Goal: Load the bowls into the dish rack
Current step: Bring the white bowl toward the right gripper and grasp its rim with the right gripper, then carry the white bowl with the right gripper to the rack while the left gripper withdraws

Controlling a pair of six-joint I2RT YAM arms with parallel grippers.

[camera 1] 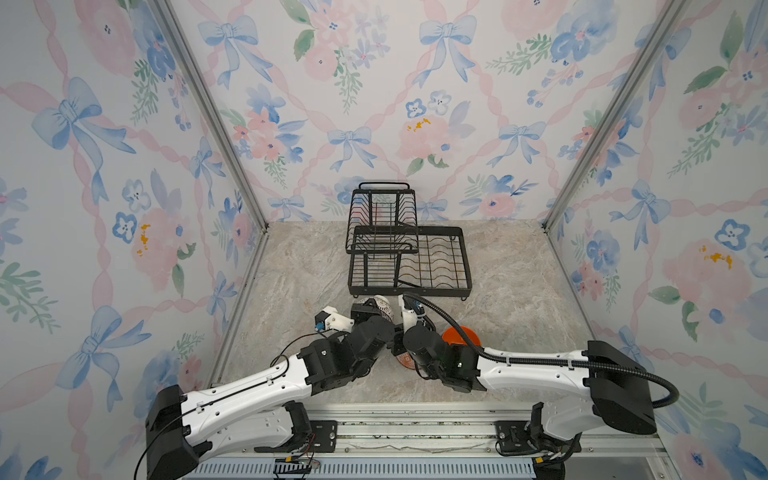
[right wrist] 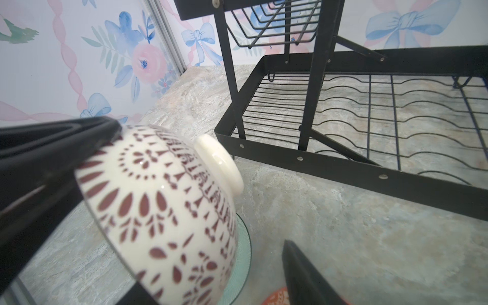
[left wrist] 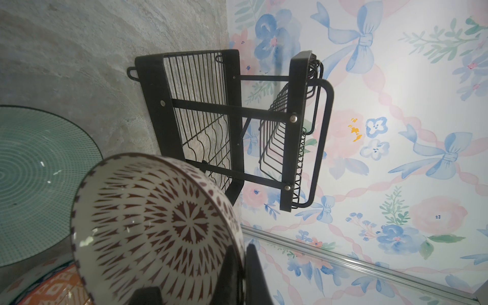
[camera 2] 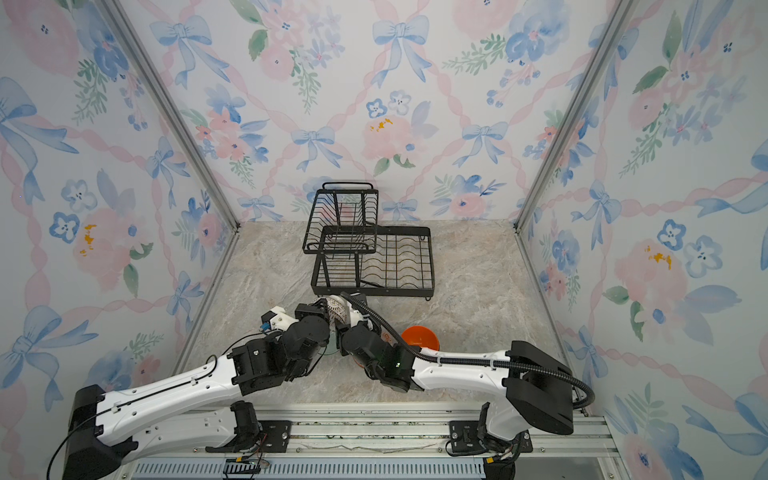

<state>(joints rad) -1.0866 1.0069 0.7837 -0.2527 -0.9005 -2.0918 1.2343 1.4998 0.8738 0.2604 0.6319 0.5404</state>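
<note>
My left gripper (left wrist: pixel 244 274) is shut on the rim of a white bowl with brown lattice (left wrist: pixel 148 227), holding it tilted above the table just in front of the dish rack (camera 1: pixel 409 286). That bowl (camera 1: pixel 381 305) shows in both top views between the two wrists. My right gripper (right wrist: pixel 216 290) is open, with its fingers (right wrist: pixel 303 277) either side of the bowl's lower part (right wrist: pixel 163 211) and a gap showing. Beneath lie a green patterned bowl (left wrist: pixel 39 171) and an orange-white geometric bowl (left wrist: pixel 58 287). A plain orange bowl (camera 1: pixel 462 334) stands to the right. The black two-tier dish rack (camera 2: pixel 374 286) holds nothing.
The rack's raised upper basket (camera 1: pixel 382 216) with its handle sits on the left half, near the back wall. Floral walls and metal corner posts (camera 1: pixel 216 116) close in the marble table (camera 1: pixel 519 291). Both arms (camera 1: pixel 257 386) meet at the middle front.
</note>
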